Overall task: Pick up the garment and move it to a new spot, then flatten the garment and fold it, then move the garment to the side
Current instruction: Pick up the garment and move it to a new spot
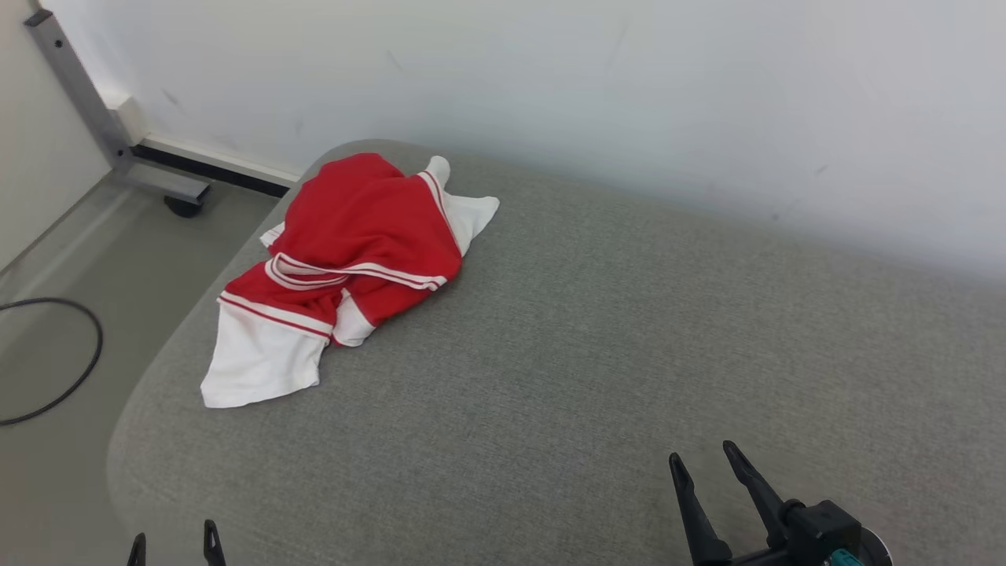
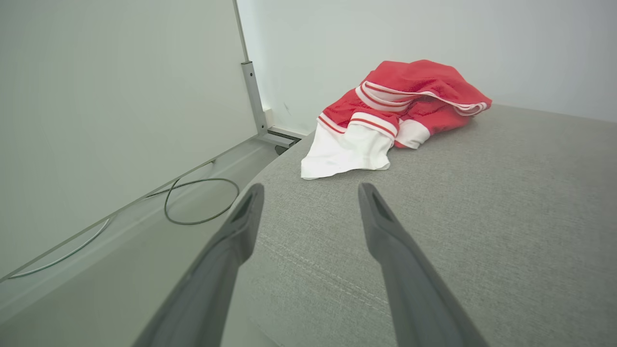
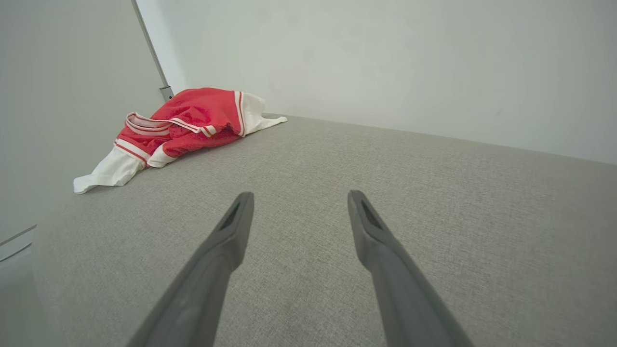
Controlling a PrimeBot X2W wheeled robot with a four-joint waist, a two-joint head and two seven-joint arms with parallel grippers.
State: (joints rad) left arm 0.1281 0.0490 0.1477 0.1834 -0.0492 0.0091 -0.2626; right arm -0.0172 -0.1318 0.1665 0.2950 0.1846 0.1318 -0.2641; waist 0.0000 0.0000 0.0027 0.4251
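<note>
At the bottom edge of the head view, the left gripper (image 1: 174, 533) shows just two fingertips at the lower left. The right gripper (image 1: 703, 453) stands at the lower right, fingers pointing up the frame. Both are spread wide and empty, and each wrist view shows bare grey cloth between the fingers. That reads as a ready stance, since spread fingers are what a first pinch on cloth needs. Beyond them stretches the grey padded surface (image 1: 589, 354), bare across the middle and right of the frame, so there is room for a new spot and for spreading out. The garment (image 1: 357, 236), a red top with white sleeves and striped trim, lies crumpled in the upper left of the frame. It is well apart from both grippers and close to the surface's rounded left corner, with one white sleeve trailing toward the near edge. Bunched like that, it probably has to be lifted before flattening, and I judge the task not yet begun. Past the edge, at the far left, a dark cable (image 1: 97, 339) loops on the floor (image 1: 55, 259). A grey metal stand leg (image 1: 78, 86) rises in the upper left corner, and a pale wall (image 1: 668, 94) closes the back.
</note>
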